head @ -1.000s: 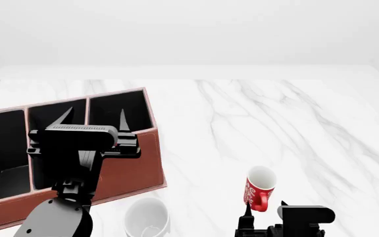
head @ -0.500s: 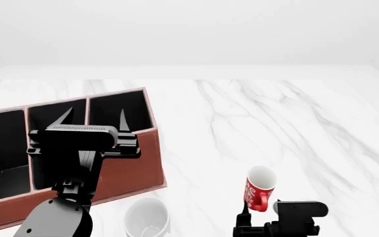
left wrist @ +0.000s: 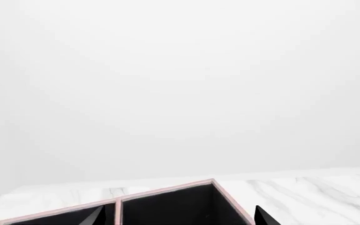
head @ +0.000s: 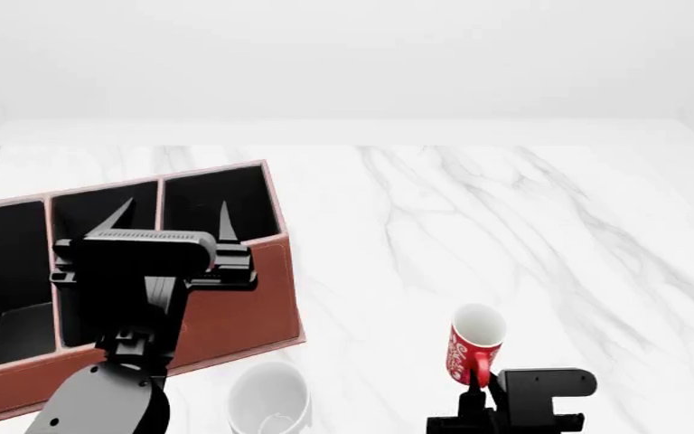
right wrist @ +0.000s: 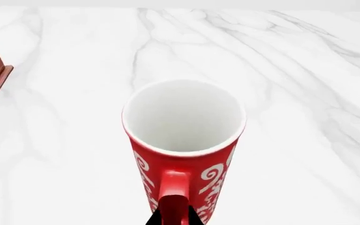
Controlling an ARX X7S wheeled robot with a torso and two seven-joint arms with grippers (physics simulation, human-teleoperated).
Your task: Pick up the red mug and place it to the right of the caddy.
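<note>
R arm sits low at the near edge of the head view, wrist pointing fwd, right gripper point(head: 477, 400) right at the handle of the red mug point(head: 473, 345). Wrist cam shows dark fingertips point(right wrist: 175, 216) at the handle base; pinching or just touching, can't tell. Mug stands upright on the marble table point(head: 504, 217), well right of the caddy point(head: 245, 303). L arm raised over the caddy's right end, left gripper point(head: 169, 220) level, fingers spread, holding nothing. White mug point(head: 268, 398) near the caddy's front.
</note>
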